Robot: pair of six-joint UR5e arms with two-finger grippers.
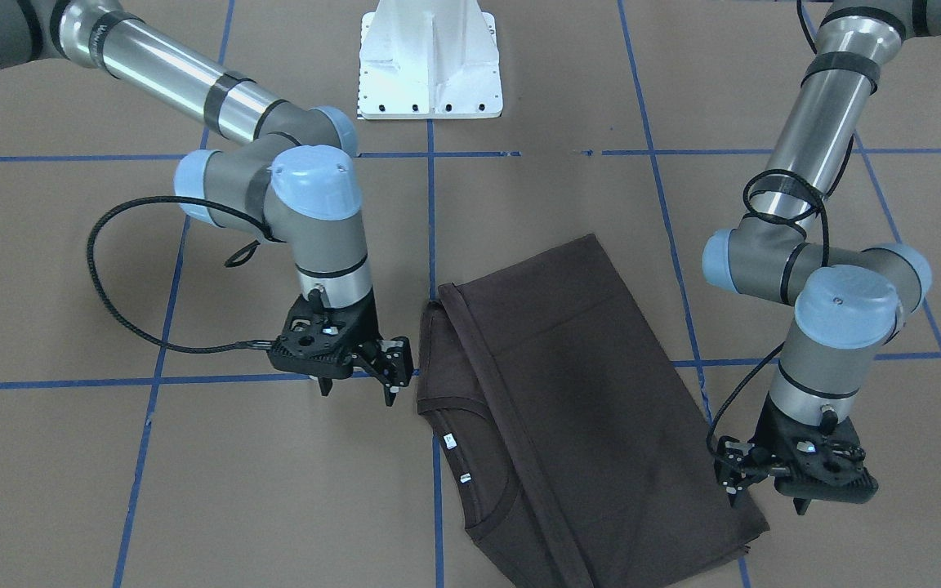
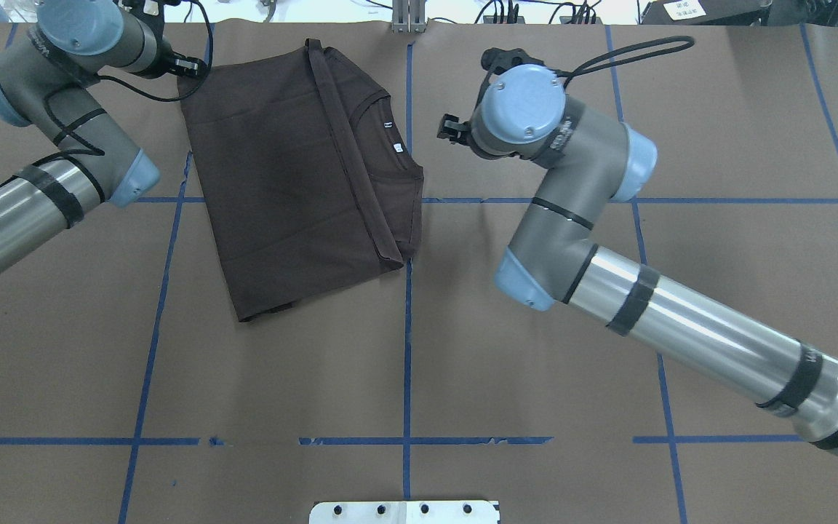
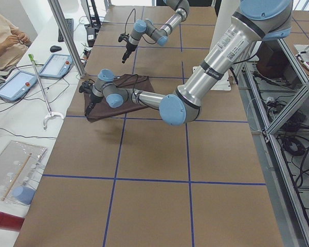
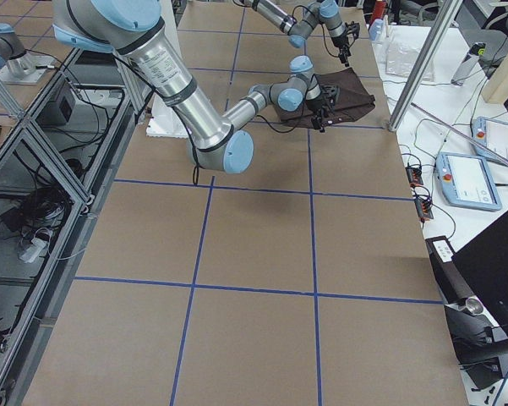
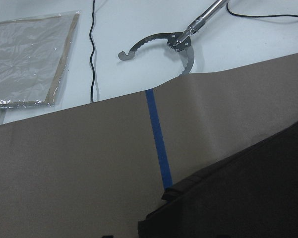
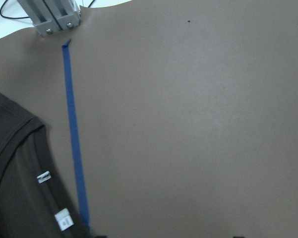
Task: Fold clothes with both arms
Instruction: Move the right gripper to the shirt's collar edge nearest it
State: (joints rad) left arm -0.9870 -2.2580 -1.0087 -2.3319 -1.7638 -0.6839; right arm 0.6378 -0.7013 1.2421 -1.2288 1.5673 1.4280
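The clothes are one dark brown T-shirt [image 1: 568,408], folded lengthwise and lying flat on the brown table. Its collar and white neck tags [image 6: 64,218] face the right arm's side. My right gripper [image 1: 356,390] hovers open just beside the collar edge of the shirt [image 2: 295,160], holding nothing. My left gripper [image 1: 767,500] is also open and empty. It hangs over the shirt's opposite long edge, near a corner. In the left wrist view the shirt's edge [image 5: 248,198] fills the lower right.
The white base pedestal [image 1: 430,61] stands behind the shirt. Blue tape lines [image 2: 407,327] grid the table. Past the table's far edge lie a metal grabber tool [image 5: 173,42] and a plastic sheet [image 5: 29,59]. A seated person [image 3: 5,41] is at a side desk.
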